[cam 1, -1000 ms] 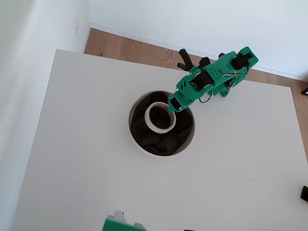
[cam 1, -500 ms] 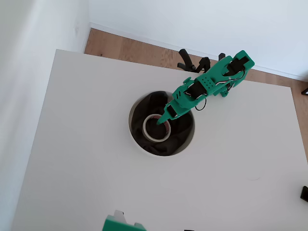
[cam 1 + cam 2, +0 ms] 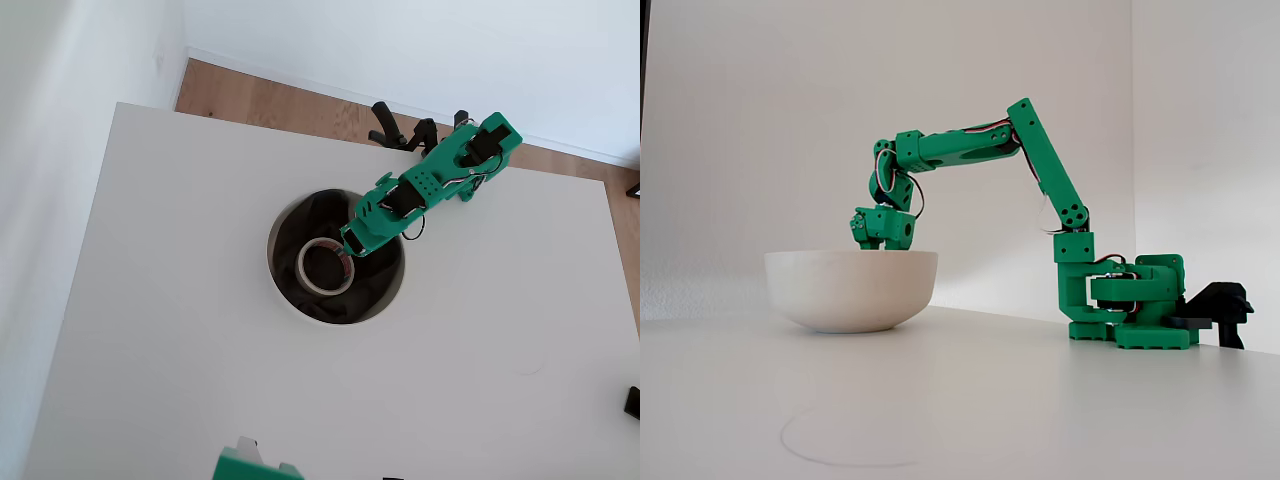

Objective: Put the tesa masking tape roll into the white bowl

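one white table (image 3: 180, 330) takes up most of the overhead view, with a strip of wooden floor (image 3: 280, 100) along its far edge. on the table sits the white bowl (image 3: 283, 295), large and round, with dark cloth (image 3: 340, 300) bunched inside; in the fixed view the white bowl (image 3: 851, 290) is seen side-on, so its inside is hidden. the green arm (image 3: 440, 170) reaches from its base at the far right edge down toward the bowl, and the gripper (image 3: 352, 243) dips inside the rim at the upper right. the tesa masking tape roll (image 3: 326, 266) lies flat on the cloth within the bowl, a small cream ring with a red label on its core. the gripper tip is right at the roll's upper right edge; whether the fingers are closed on the ring or parted from it cannot be told. the roll looks light and stiff, with a slightly grippy papery side. pinching across the ring wall, one finger inside the core, seems the surest hold.
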Robot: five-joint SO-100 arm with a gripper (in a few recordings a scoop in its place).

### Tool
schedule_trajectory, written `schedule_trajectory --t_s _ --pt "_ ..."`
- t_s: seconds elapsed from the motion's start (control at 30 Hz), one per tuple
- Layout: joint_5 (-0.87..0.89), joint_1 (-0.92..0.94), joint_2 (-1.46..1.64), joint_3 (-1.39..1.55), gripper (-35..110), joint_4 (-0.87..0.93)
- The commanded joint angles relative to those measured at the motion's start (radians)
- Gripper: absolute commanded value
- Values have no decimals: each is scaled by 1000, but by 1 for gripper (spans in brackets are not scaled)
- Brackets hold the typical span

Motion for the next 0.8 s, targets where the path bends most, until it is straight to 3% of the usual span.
schedule_trajectory --t_s 0.0,0.33,0.77 --pt "34 -12 -8 -184 -8 54" --pt "75 -11 -287 -730 -8 278" --pt "87 -23 -229 -759 -8 299"
